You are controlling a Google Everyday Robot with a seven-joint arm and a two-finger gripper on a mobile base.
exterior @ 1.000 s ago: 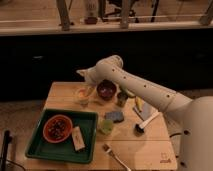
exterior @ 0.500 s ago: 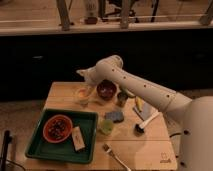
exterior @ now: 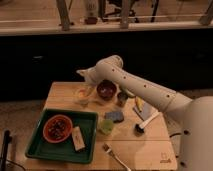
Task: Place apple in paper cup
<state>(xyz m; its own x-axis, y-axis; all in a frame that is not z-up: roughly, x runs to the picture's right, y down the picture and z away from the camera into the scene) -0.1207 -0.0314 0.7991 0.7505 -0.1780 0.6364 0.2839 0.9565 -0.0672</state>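
The paper cup is a short cream cup at the back left of the wooden table. A small orange-yellow round shape, the apple, shows at the cup's mouth. I cannot tell whether it rests inside or hangs just above. My gripper is at the end of the white arm, which reaches in from the right. It hangs right over the cup.
A dark red bowl and a small dark grey cup stand right of the paper cup. A green cup, blue sponge, yellow elongated piece, brush and fork lie nearer. A green tray holds an orange bowl.
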